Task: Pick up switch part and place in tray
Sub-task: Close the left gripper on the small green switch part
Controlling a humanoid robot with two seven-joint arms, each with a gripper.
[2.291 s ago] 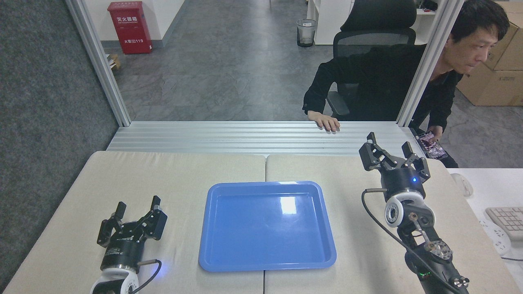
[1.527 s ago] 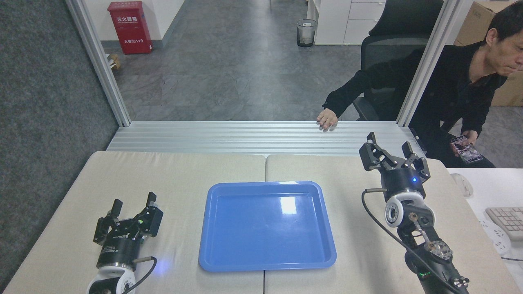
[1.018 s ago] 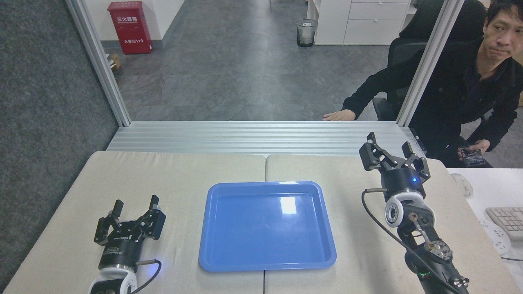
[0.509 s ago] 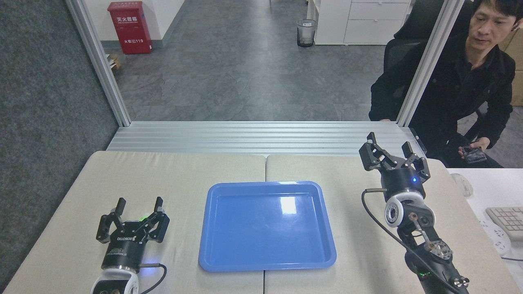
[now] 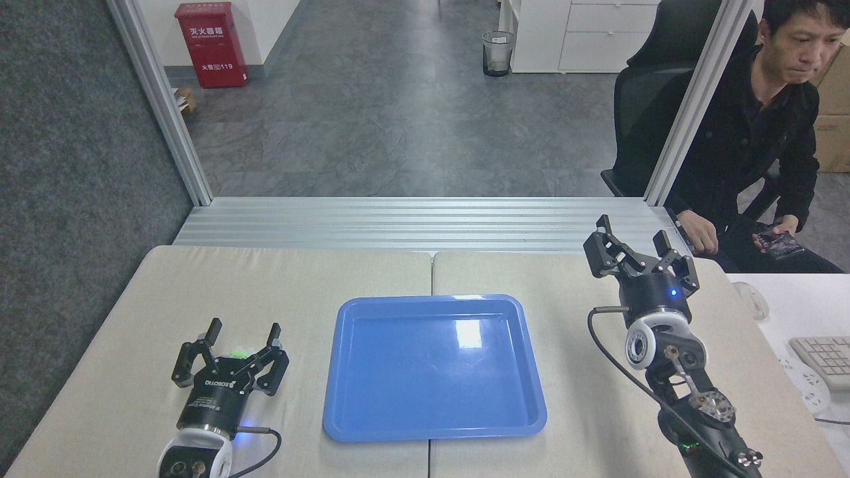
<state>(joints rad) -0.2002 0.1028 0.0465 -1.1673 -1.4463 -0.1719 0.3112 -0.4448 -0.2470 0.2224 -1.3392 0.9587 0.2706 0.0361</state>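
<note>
Judging from the task, a small, light, rigid switch part is to be handled, best taken across its body, and a green-topped switch part can be seen on the surface [image 5: 299, 279], partly hidden by the left gripper. The blue tray lies empty at the middle of the table. The left gripper [image 5: 242, 335] is held near the near-left corner with fingers apart and empty; the right gripper [image 5: 634, 236] is held toward the far-right corner, fingers likewise spread and empty.
</note>
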